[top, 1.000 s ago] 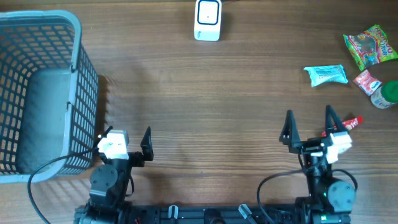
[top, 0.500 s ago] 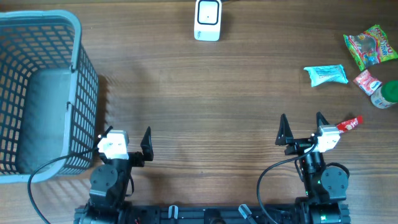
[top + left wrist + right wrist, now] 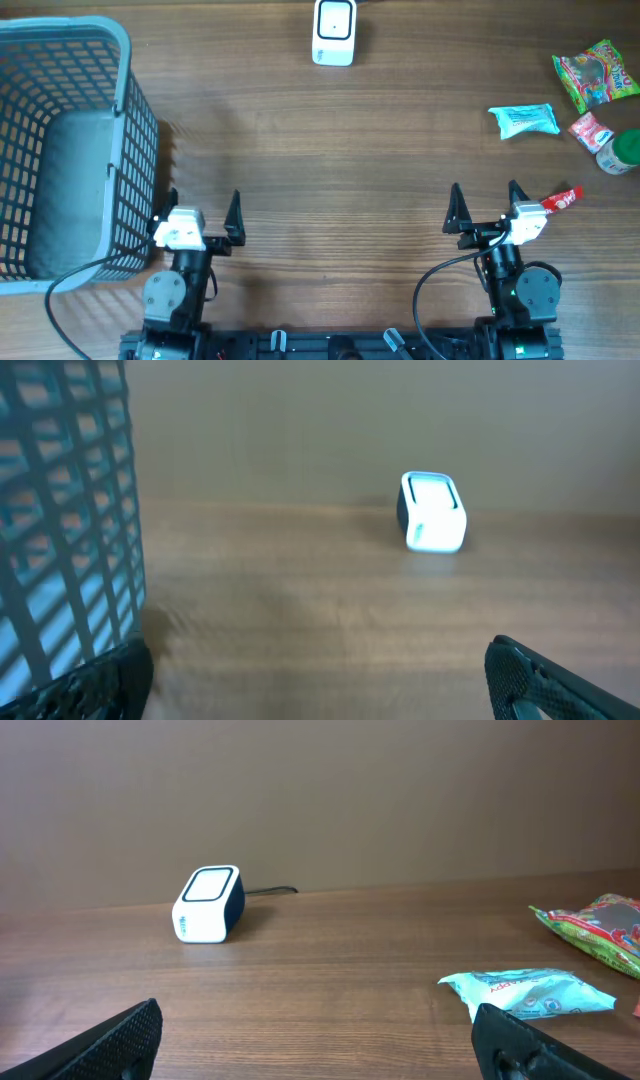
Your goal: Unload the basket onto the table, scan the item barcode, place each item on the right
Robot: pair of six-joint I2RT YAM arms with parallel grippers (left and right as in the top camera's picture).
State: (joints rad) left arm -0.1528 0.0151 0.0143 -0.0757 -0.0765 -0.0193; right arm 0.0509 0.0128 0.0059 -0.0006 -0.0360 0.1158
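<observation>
Overhead view: a wooden desk seen from above. A white barcode scanner stands at the far edge near the middle, its long axis running away from the robot. A grey mesh basket fills the far left.

The items lie in a cluster at the far right, well apart from the scanner:
- a green snack bag;
- a blue packet, its long axis running left to right with a slight tilt;
- a small pink packet;
- a green-capped bottle cut off by the edge;
- a slim red item, pointing diagonally far-right, just beside the right claw. Whether they touch cannot be told.

The right claw is spread wide with nothing in it. The left claw, beside the basket, is also spread wide and has hold of nothing.

Left wrist view: two dark fingertips sit at the bottom corners, far apart. The basket wall is on the left and the scanner is ahead on the right.

Right wrist view: the fingertips are wide apart. The scanner is at far left with its cable behind it, and the blue packet lies lengthwise across on the right, in front of the green bag.
</observation>
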